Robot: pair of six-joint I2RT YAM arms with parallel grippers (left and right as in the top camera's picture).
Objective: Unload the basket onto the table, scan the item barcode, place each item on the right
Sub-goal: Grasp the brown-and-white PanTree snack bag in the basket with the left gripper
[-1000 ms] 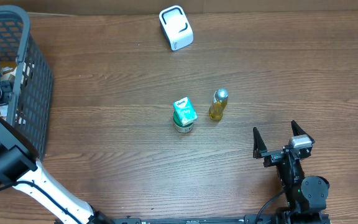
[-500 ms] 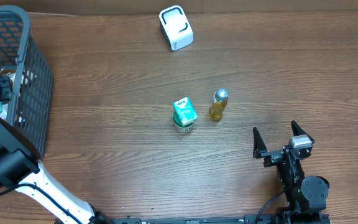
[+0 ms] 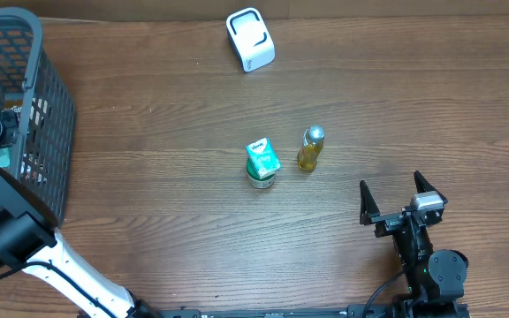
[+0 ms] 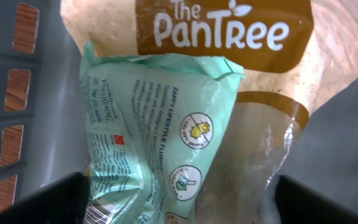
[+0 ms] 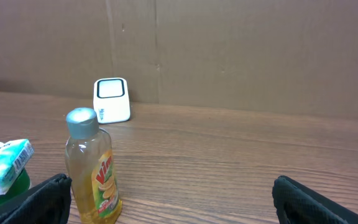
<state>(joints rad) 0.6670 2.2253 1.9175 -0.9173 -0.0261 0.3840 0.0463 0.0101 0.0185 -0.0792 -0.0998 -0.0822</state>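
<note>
1. My left gripper (image 4: 188,202) is inside the grey basket (image 3: 47,106) at the left edge of the table (image 3: 166,106). Its two dark fingertips show only at the bottom corners of the wrist view, spread wide, with nothing between them gripped.
2. Straight ahead of that hand lies a mint-green packet (image 4: 160,137), crumpled, resting on a brown bag (image 4: 272,112) printed "The PanTree".
3. The packet's long axis runs top to bottom in the wrist view, leaning a little, its crimped end farthest from me. My fingers stand either side of its width, so I judge that a close would pinch it across the narrow way.
4. A striped patch at the packet's near left corner may be the barcode; it is cut off by the frame edge and I cannot be sure.
5. The white scanner (image 3: 250,39) stands at the far edge of the table, well apart from the basket and off to my right.
6. My right gripper (image 3: 391,187) rests near the front right of the table, fingers wide and empty, facing a yellow bottle (image 3: 310,147) and a green carton (image 3: 262,163) at mid-table.
7. The left arm is much the nearer to the packet.
</note>
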